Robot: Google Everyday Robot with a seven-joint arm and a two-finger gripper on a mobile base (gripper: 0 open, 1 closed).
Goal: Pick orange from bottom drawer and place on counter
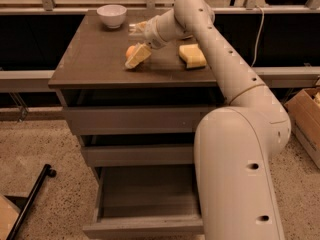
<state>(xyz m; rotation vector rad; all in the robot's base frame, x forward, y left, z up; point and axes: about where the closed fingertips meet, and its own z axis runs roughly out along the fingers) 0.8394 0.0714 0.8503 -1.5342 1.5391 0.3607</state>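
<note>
Arm (pixel 235 149): cream-white, glossy, thick rounded links with bulbous joints; small dark round holes dot the shells behind the hand. Gripper (pixel 132 45): at the arm's tip, over the counter (pixel 95 59); 2 pale tan fingers (pixel 138 55), set apart.

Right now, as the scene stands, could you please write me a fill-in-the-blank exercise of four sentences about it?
1. The gripper is over the ___, at the orange.
2. The bottom drawer stands ___.
3. Behind the orange, near the back edge, stands a white ___.
4. A yellow ___ lies apart from the orange, on the same surface.

Missing words: counter; open; bowl; sponge.
</note>
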